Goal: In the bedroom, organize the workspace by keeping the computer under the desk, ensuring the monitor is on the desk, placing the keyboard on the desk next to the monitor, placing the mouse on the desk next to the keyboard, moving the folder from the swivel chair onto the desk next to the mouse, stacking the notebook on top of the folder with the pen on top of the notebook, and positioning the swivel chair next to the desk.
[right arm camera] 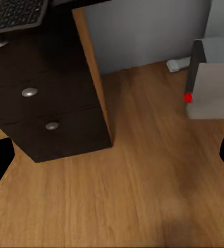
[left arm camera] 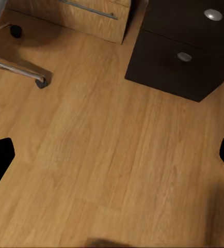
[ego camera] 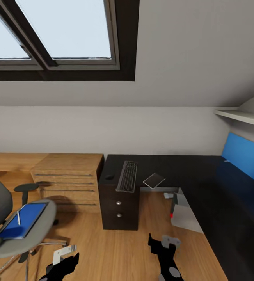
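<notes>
I am holding both jaws spread and empty, seeing the slim grey keyboard (ego camera: 127,176) already on the glossy black desk (ego camera: 189,168) while the bright blue folder (ego camera: 23,219) is waiting on the grey padded swivel chair (ego camera: 9,230).

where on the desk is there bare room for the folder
The desk is bare along its long right run beside the blue wall panel, and behind the small flat slab. The left corner is crowded: the keyboard, a dark mouse-like object and a small flat slab sit there.
</notes>
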